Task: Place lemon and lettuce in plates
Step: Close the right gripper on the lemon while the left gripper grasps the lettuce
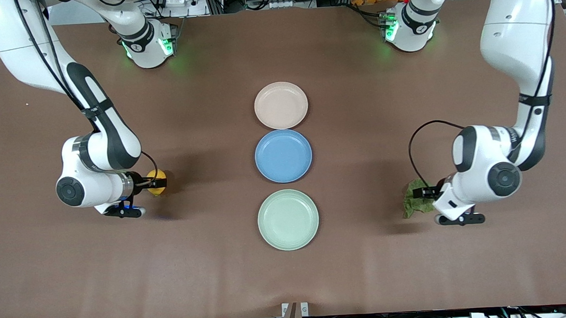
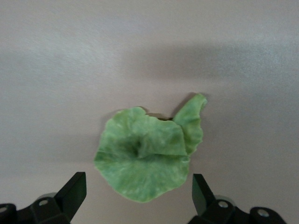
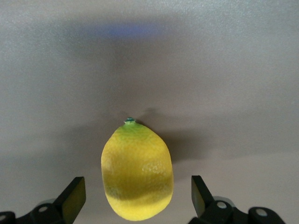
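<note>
Hovering wide open, the right gripper (image 3: pixel 135 196) brackets the lemon (image 1: pixel 157 181) on the table's (image 1: pixel 366 271) right-arm side, the left gripper (image 2: pixel 138 196) the lettuce (image 1: pixel 415 198) on the left-arm side; next: descend and close.

High front camera facing robots, wrist cameras close over table (image 1: pixel 221 278)

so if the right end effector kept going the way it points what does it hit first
Most likely the lemon: the right end effector is open over it, a finger on each side. Height above it is unclear; under the lemon lies the table.
</note>
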Robot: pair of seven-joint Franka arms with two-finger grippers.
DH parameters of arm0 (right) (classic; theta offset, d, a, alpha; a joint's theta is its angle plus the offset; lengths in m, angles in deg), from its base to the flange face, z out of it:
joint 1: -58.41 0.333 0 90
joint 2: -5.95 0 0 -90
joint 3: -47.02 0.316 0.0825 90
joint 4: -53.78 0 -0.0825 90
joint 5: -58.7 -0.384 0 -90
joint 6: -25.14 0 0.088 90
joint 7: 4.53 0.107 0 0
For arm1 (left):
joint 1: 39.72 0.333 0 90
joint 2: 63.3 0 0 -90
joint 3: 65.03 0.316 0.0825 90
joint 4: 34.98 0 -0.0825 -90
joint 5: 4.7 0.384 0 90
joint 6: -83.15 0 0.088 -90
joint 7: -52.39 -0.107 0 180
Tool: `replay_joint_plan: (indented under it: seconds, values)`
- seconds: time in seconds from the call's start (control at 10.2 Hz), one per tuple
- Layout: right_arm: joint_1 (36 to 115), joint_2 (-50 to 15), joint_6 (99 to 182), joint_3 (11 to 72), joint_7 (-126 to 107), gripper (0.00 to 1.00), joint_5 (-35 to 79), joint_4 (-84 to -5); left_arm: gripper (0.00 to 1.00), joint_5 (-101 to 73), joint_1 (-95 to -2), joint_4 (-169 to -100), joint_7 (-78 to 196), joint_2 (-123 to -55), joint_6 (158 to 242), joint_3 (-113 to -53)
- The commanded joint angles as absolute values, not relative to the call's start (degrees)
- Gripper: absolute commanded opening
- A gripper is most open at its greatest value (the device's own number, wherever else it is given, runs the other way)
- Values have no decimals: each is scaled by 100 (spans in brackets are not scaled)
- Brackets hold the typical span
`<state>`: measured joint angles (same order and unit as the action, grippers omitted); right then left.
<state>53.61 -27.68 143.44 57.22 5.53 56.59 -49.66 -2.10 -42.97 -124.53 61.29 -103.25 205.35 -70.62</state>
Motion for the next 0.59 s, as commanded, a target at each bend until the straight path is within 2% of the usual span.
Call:
replay_joint_plan:
  seconds: [0.0,0.1,0.39,0.49]
  values:
    - [5340,-2850,14405,5747,514,100,5562,-4958,100,-180,-4332,-12322,6285,-10565,20724,-7074]
    - [5340,-2850,14414,5747,514,91,5562,-4958,100,-180,-4359,-12322,6276,-10662,20969,-7057]
    - [5340,-2859,14405,5747,514,43,5553,-4958,100,-163,-4368,-12313,6285,-10847,21130,-7057]
    - [5340,-2850,14397,5747,522,34,5553,-4949,100,-163,-4368,-12313,6285,-10847,21130,-7057]
